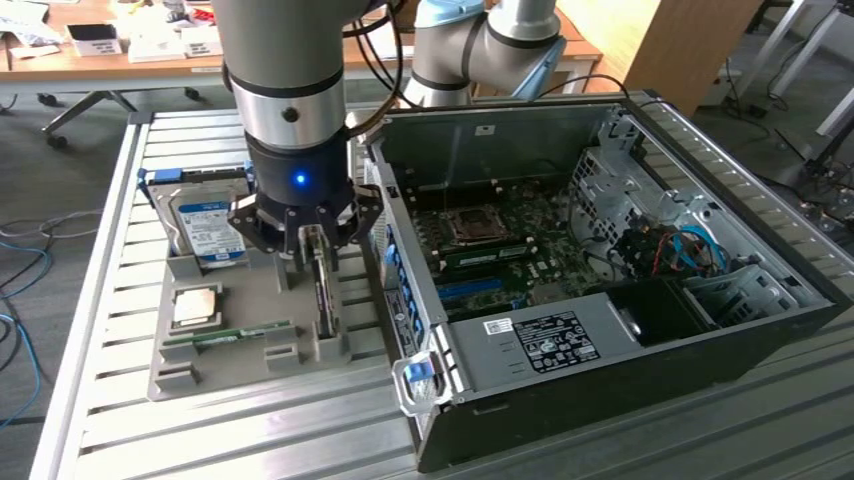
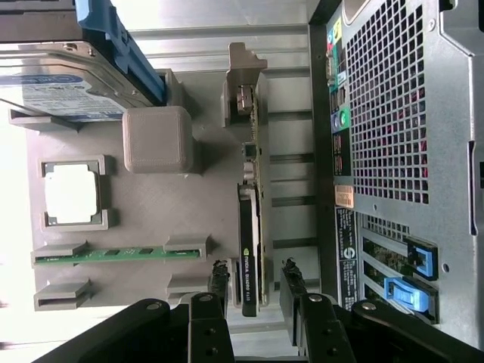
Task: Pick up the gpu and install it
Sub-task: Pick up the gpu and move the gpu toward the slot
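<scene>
The gpu (image 2: 250,253), a thin card with a green circuit board, a dark face and a silver metal end bracket, stands on its edge between the fingers (image 2: 219,281) of the black gripper (image 2: 255,286). The jaws are apart: one stands on each face of the card, and a little gap shows on both sides, so nothing is gripped yet. The step in hand looks like the pick itself, with the gripper lowered over one end of the card but not closed. A sound grip would call for the fingers to meet both flat faces squarely, and for the card to come straight up out of its slot so it does not bind. The card sits in the grey plastic parts tray (image 1: 180,372), along the edge nearest the open black computer case (image 1: 747,330), just beside its perforated rear panel. Further out on the tray lie a narrow green RAM stick (image 2: 113,255), a square silver processor chip (image 2: 72,194) and a boxy silver hard drive with a blue-white label (image 1: 211,230). The tray and case rest on a slatted metal table (image 1: 267,440).
</scene>
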Tool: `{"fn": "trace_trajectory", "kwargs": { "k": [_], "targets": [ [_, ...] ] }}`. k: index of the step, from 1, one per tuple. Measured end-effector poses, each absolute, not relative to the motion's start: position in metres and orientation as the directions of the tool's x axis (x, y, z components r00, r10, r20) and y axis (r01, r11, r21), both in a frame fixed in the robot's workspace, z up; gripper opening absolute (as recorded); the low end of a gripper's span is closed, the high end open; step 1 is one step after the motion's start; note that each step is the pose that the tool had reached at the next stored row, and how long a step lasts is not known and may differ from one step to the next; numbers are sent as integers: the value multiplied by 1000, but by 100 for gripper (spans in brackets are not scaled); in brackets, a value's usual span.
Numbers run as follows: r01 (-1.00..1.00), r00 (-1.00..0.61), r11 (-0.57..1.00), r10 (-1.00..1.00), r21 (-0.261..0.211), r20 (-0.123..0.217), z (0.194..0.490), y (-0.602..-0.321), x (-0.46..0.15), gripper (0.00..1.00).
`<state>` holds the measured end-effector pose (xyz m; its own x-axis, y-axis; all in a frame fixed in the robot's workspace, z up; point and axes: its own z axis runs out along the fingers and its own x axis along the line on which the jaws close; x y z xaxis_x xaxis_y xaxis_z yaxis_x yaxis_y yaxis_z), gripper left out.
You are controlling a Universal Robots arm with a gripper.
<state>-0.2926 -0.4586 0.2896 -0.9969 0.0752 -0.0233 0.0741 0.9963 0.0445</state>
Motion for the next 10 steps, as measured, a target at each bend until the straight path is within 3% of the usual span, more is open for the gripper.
{"fn": "trace_trajectory", "kwargs": {
  "k": [10],
  "targets": [
    [74, -997, 996, 75, 45, -23, 277, -459, -293, 42]
  ]
}}
